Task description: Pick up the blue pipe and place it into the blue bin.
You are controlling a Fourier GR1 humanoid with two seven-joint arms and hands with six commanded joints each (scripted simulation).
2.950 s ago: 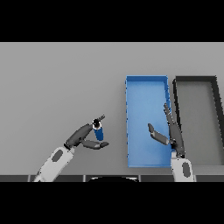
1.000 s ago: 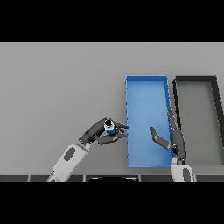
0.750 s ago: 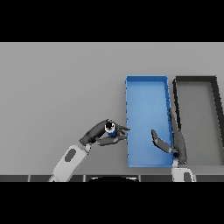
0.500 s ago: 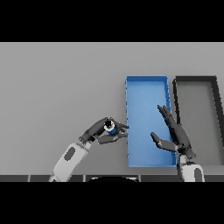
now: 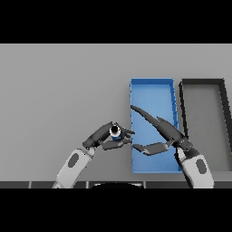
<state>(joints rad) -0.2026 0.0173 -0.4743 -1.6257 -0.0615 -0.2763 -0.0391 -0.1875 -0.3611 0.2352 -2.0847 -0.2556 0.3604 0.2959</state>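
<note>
- The blue pipe (image 5: 115, 132) sits just left of the blue bin (image 5: 152, 86), above the counter (image 5: 63, 90), grasped by the left hand (image 5: 103, 138).
- It stands end-on to the camera, so its long axis runs roughly vertical; only the round top and a sliver of blue show.
- The right hand (image 5: 165, 134) hovers over the bin, fingers straight and released.
- A dark bin (image 5: 203, 84) lies right.
</note>
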